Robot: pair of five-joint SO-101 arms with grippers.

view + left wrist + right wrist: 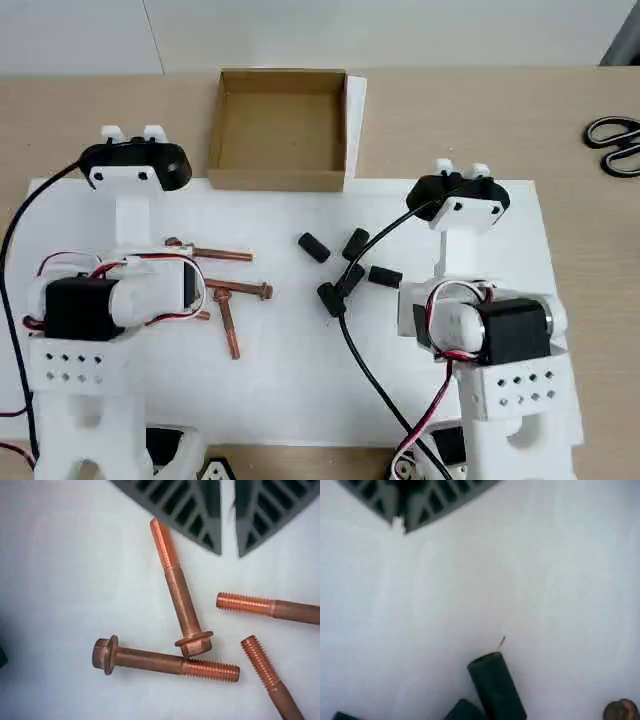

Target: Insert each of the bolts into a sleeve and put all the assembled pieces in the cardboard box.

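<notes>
1. The left gripper (229, 554) hung just over the copper bolts (238, 290), all but closed with only a sliver of gap and nothing in it. Probably parked there because bolts are that arm's job.
2. The right gripper (402, 524) sat above bare sheet near the black sleeves (313, 247). How far open it was, honestly couldn't tell.
3. In the high view the bolts lay loose at left-centre and the sleeves bunched in the middle, the two piles apart, one beside each arm. That looked like a setup for one part per arm. No bolt was in a sleeve yet.
4. The cardboard box (280, 180) sat at upper centre, open-topped and empty, right at the sheet's far edge between the arms, so likely reachable by both.
5. Everything rested on a white sheet (290, 390) over a wooden table (450, 120). Scissors (615, 145) lay at the right edge, and a black cable (360, 360) ran past the sleeves.
</notes>
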